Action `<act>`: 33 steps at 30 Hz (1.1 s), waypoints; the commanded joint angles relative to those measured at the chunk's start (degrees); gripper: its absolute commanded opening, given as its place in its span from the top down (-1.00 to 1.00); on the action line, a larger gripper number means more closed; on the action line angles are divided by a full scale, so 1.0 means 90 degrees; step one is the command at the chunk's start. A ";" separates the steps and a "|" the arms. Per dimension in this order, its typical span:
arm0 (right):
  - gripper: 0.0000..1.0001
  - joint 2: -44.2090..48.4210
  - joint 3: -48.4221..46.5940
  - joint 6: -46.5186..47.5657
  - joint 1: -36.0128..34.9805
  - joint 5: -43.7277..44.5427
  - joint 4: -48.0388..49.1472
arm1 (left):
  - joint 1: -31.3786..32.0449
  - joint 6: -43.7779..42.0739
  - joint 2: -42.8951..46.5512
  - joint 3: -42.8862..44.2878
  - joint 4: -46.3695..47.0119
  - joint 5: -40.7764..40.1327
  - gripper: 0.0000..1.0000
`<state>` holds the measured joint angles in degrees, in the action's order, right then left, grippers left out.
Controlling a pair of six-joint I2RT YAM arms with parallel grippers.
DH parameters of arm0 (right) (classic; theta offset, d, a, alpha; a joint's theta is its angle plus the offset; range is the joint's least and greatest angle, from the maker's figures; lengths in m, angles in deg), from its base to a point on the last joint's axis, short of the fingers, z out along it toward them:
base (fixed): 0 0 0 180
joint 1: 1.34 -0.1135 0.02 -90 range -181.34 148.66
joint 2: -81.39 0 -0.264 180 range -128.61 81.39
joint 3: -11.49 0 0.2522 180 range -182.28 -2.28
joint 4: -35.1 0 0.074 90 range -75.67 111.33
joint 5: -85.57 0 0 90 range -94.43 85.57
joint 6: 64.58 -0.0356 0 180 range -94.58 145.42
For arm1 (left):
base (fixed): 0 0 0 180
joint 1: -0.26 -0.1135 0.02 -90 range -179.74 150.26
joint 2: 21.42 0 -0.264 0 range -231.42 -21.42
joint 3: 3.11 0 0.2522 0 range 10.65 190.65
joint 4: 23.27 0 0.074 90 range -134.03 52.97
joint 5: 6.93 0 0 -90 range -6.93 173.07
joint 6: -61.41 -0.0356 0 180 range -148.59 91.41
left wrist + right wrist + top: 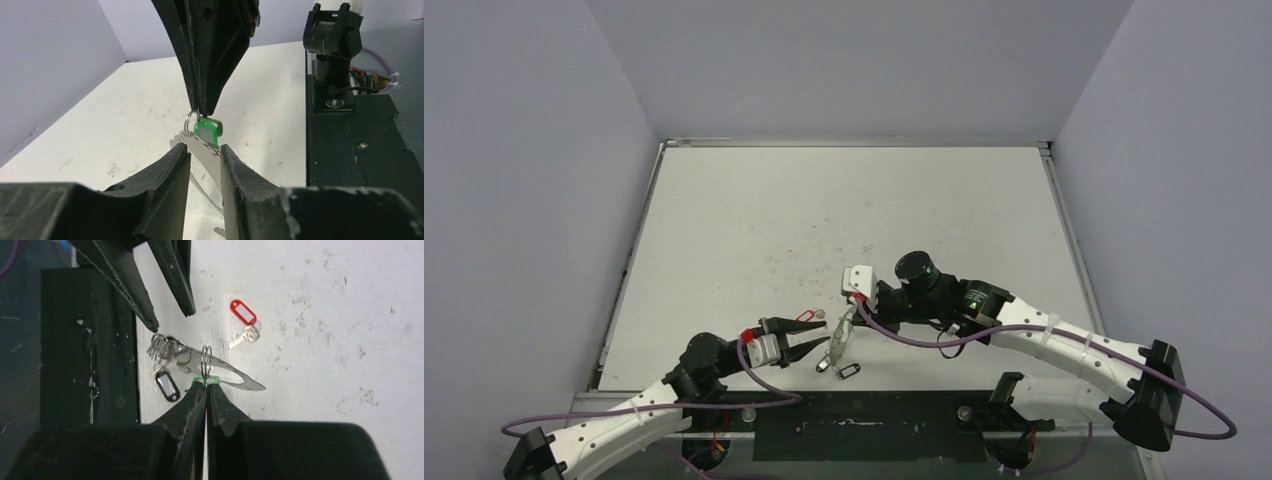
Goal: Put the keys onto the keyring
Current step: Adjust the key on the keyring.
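1. My right gripper (206,385) is pinched tight on the green plastic key tag (206,380), right up against the big grey metal keyring fringed with small rings (235,375).
2. The tag's little silver split ring (206,357) stands upright across the keyring. Honestly can't tell if it's threaded on.
3. Left gripper (205,150) has its jaws apart, both fingertips just short of the keyring.
4. The small silver key with the red plastic tag (243,312) lies flat on the white desk (325,340), near the keyring but not touching.
5. A black plastic tag (167,386) sits by the keyring's bunch of rings.
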<state>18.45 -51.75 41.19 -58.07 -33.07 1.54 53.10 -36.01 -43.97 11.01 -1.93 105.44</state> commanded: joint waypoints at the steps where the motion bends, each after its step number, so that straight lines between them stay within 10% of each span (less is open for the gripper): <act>1: 1.00 -0.0196 -0.0555 -0.0001 -0.0104 0.0764 -0.1058 | 0.0027 -0.0215 -0.0078 0.0201 -0.0495 -0.0194 0.45; 33: 1.00 -0.0667 -0.0534 0.0172 -0.0289 0.0481 -0.0231 | 0.0037 -0.3291 -0.0701 0.1793 -0.2884 -0.0201 0.25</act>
<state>12.81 -55.22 42.59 -60.32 -27.93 -3.77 53.12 -56.97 -49.50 22.61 -25.23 104.48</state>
